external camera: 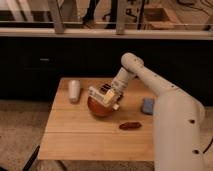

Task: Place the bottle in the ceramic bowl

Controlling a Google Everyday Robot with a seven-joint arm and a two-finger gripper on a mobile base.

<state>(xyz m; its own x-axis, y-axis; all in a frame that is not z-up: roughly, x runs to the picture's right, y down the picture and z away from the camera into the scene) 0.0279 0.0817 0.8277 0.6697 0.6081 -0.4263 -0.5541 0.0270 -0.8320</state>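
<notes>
The gripper (pixel 101 94) sits low over the wooden table (pixel 90 142), at the back upper edge of the ceramic bowl (pixel 98 110), with the white arm (pixel 150 82) reaching down to it from the right side of the scene. Its fingers are drawn together, and a cream-white, yellowish oblong shape is pinched at their tips: this looks like the bottle (pixel 111 99), lying roughly level across the bowl's rim and in the gripper's hold. Whether the bottle also touches the bowl cannot be told. The glossy reddish-brown bowl stands near the middle of the table, partly covered from above by the gripper and bottle. A plain white tapered cylinder (pixel 74 91) stands upright near the table's back left corner, apart from the bowl. A small dark red oblong thing (pixel 131 125) lies in front and to the right of the bowl, and a blue-grey pad (pixel 148 106) rests near the table's right edge, beside the arm
</notes>
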